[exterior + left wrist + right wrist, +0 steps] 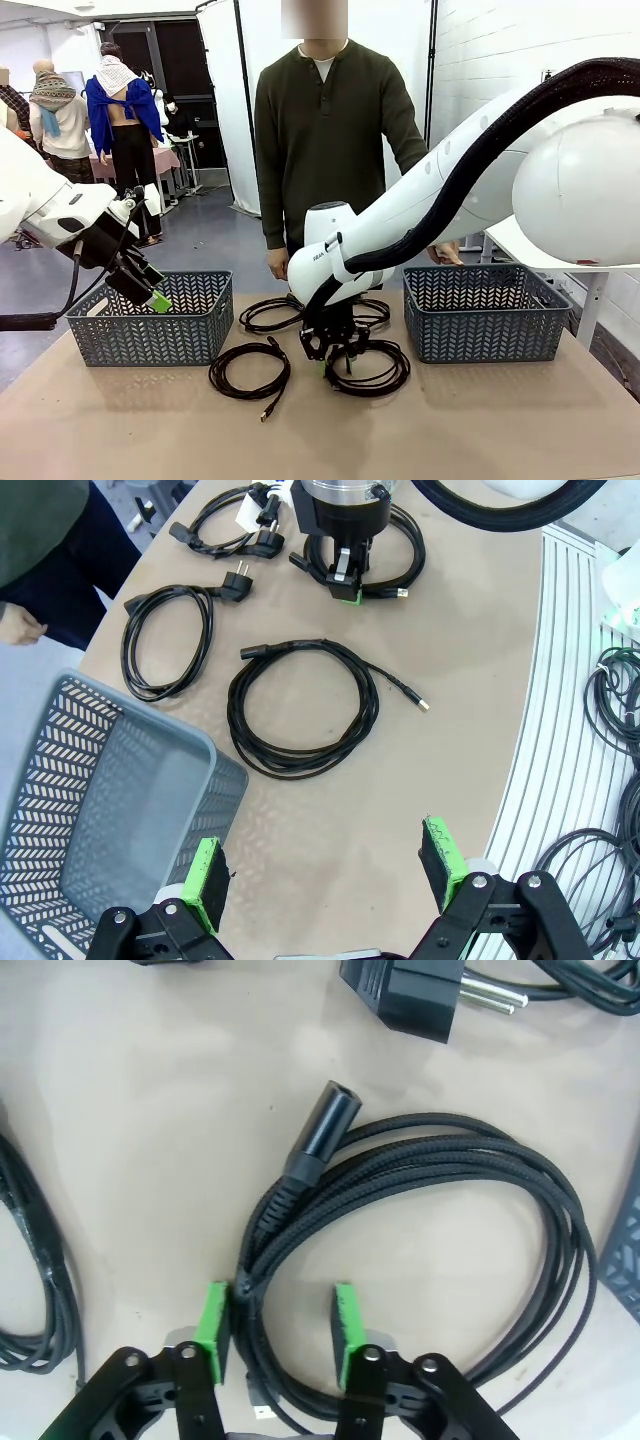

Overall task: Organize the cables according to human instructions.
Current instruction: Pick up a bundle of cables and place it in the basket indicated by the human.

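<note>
Using left basket (150,335) as reference. Counting four cables (300,705) flat on the table (120,430), all to the right of that basket:
- nearest coil (249,372) just beside its near-right corner, USB-type end lying loose toward the robot
- second coil (271,313) just beside its far-right corner, mains plug on it
- third coil (374,312) farther right in the same far row, partly hidden behind the arm
- fourth coil (368,366), braided, farthest right in the near row

Seeing right gripper (283,1320) down on that fourth coil, well right of the basket. Jaws roughly half spread, straddling a bundle of its strands. One pad (216,1312) touching the strands, other pad with a gap to them, so not clamped.

Seeing left gripper (322,872) hanging above the basket, roughly centred left to right, clear of the table. Jaws spread wide, holding nothing.

Noting right basket (487,320) well right of left basket, past all four coils. Noting human (325,140) standing at the far table edge, beyond and right of left basket, both hands low near that edge.
</note>
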`<state>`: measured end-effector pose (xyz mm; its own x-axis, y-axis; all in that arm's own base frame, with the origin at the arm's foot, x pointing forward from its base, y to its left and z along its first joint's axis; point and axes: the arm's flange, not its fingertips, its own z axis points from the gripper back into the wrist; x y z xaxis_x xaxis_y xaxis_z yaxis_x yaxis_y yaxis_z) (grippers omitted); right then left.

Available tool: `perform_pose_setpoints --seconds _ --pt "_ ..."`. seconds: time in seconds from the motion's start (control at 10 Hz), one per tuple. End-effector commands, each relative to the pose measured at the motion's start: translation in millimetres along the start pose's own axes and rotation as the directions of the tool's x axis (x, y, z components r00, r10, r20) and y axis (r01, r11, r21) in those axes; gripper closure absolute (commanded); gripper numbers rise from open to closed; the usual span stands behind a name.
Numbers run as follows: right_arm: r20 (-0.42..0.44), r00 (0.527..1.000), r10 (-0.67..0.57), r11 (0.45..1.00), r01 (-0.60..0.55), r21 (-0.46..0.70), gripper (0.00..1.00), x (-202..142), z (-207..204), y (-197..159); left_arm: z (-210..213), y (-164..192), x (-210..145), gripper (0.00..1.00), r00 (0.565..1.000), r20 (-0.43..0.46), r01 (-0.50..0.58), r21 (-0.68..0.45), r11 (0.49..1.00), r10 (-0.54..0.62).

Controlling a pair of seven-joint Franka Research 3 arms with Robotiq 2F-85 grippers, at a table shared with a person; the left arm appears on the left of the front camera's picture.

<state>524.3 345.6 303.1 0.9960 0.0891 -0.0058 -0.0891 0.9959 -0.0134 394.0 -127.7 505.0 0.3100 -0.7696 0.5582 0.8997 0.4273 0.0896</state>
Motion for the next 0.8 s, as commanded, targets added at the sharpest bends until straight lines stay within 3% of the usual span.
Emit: perform_pose_setpoints --seconds 0.0,0.2,0.6,0.7 --pt "-0.001 1.0 -0.008 1.0 0.008 -0.002 0.8 6 -5 2 0 5 -1 0.0 1.0 0.016 0.012 -0.015 1.0 -0.012" --pt "-0.019 1.0 0.009 1.0 -0.009 0.023 1.0 4 -1 4 0 5 -1 0.0 1.0 0.016 0.012 -0.015 1.0 -0.012" --pt "-0.029 0.999 0.029 0.999 -0.028 0.043 1.0 0 12 8 0 5 -1 0.0 1.0 0.016 0.012 -0.015 1.0 -0.012" --pt "0.004 0.999 0.052 0.997 -0.052 0.048 1.0 -6 22 10 0 5 -1 0.0 1.0 0.016 0.012 -0.015 1.0 -0.012"
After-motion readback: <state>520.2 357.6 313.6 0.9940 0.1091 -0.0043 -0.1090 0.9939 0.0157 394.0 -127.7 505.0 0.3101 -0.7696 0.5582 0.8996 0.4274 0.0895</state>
